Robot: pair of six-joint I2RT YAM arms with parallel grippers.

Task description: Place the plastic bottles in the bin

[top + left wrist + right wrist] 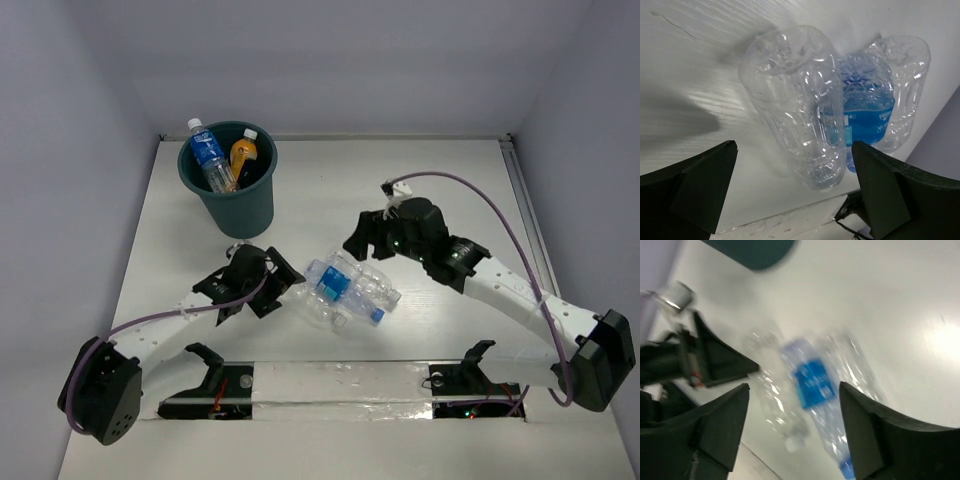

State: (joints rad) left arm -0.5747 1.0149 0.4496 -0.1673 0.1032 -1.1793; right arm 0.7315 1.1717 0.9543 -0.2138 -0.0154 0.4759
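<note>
Just ahead of wide-open, empty left end effector point(794, 147), clear ribbed plastic bottle point(795, 100) lying lengthwise away; right end effector point(792, 387) spread empty, slightly farther.

You get the bottles point(812, 385) smeared in the right wrist view; the bin point(752, 250) is cropped at its top edge.

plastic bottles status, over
Left end effector open, right end effector open. Three clear plastic bottles on white table. Blue-labelled bottle, orange bottle in round dark teal bin.
</note>
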